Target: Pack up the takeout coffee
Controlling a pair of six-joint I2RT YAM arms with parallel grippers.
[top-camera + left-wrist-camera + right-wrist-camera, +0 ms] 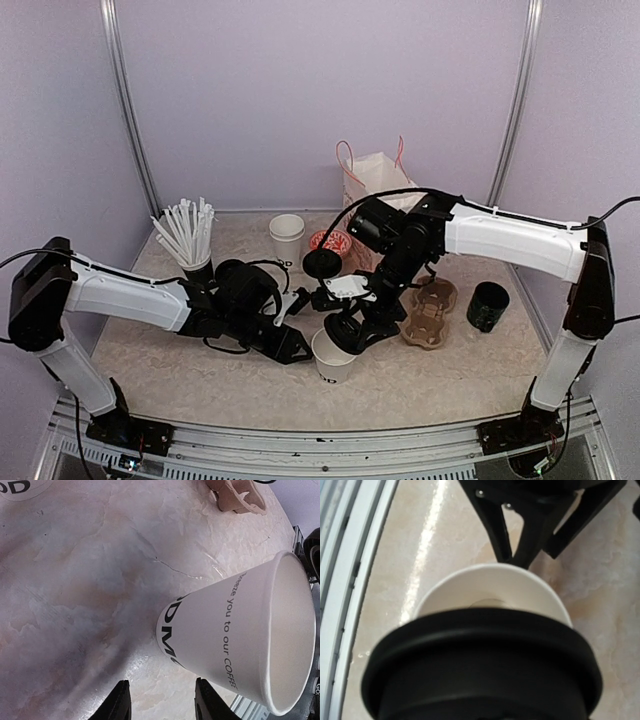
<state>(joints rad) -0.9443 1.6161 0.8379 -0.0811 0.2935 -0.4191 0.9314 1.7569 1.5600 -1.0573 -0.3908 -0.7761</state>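
**Right wrist view: lid poised over open cup**

The right gripper (345,335) has its jaws grasping a black lid (480,665) just above the rim of the near white cup (333,357), apparently to cap it. The left gripper (292,345) is just beside the cup base, jaws parted with nothing between them, likely bracing. The second cup (287,240) stands farther back, lidless. The cardboard carrier (428,312) lies right of the cup, with bare counter (180,370) in front.

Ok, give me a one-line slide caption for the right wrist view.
Right gripper's black lid poised over the open white paper cup on the marbled table.
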